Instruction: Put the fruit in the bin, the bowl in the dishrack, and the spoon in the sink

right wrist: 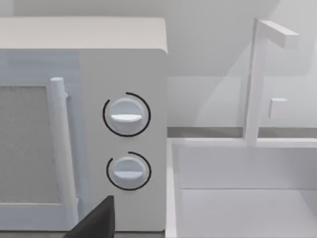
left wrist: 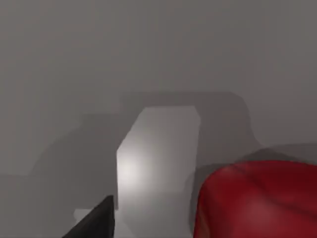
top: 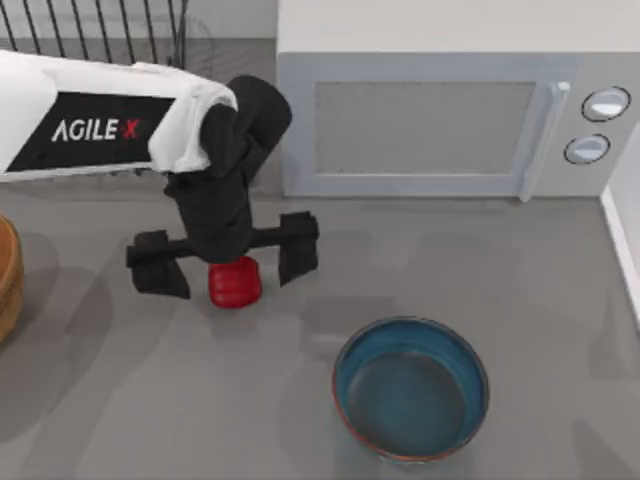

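Straddling small glossy red ribbed fruit (top: pixel 235 282), left gripper (top: pixel 222 262) fingers spread wide, unclenched, aligned for grasp; bin (top: pixel 8 275) far left.

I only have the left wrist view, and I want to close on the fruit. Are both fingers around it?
Observer: From above, the left gripper is open, its fingers either side of the fruit.
Operator: Where's the bin?
Observer: At the table's left edge, left of the gripper.
Operator: And the bowl?
Observer: The bowl sits to the fruit's right, nearer the front edge, apart from it.
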You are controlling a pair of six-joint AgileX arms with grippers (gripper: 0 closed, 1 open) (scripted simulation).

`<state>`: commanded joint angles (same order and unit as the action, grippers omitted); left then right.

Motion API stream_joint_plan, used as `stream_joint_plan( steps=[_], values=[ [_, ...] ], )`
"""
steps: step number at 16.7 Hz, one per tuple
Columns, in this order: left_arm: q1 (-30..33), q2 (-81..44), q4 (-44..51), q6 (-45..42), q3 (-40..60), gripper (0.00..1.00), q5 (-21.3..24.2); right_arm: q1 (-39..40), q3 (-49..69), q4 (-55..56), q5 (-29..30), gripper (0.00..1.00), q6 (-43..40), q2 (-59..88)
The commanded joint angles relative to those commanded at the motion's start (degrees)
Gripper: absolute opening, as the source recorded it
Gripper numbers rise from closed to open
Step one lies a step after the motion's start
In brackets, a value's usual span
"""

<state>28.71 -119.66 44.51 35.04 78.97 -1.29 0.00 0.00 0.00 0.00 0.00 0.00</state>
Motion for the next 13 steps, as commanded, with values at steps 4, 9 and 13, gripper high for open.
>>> stream_joint_plan(
  steps=[4, 9, 13],
  values=[
    [0.0, -0.8, -1.2, 0.0, -0.7, 1.00, 0.0, 0.0, 0.0, 0.0, 0.0, 1.00, 0.0, 0.0],
    [0.0, -0.8, -1.2, 0.0, -0.7, 0.70, 0.0, 0.0, 0.0, 0.0, 0.0, 1.00, 0.0, 0.0],
    [0.0, -0.8, -1.2, 0.0, -0.7, 0.40, 0.0, 0.0, 0.0, 0.0, 0.0, 1.00, 0.0, 0.0]
  ],
)
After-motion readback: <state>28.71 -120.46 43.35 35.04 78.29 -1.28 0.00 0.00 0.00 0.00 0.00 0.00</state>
